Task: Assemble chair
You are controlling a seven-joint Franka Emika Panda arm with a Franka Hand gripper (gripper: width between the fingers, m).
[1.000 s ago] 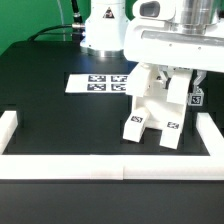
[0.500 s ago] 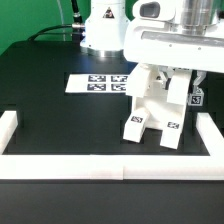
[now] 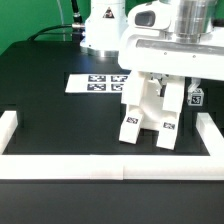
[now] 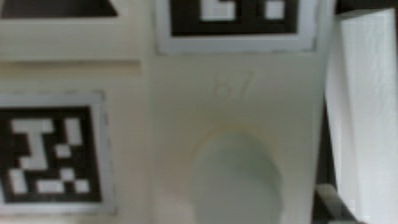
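The chair (image 3: 146,108) is a partly joined white assembly, a boxy body on two tagged legs (image 3: 131,126), near the front right of the black table. It leans a little. My gripper (image 3: 160,82) comes down on its upper part from above and is shut on it; the fingers show below the wide white hand in the exterior view. In the wrist view, the chair's white face (image 4: 214,100) fills the picture very close up. It carries one square tag (image 4: 45,150) and part of another (image 4: 231,20).
The marker board (image 3: 95,83) lies flat behind the chair toward the exterior view's left. A small tagged white part (image 3: 197,97) sits at the exterior view's right. The low white border wall (image 3: 100,165) runs along the front and both sides. The robot's base (image 3: 103,25) stands at the back.
The hand and the chair have shifted together toward the exterior view's left, and the chair's legs have moved with them.
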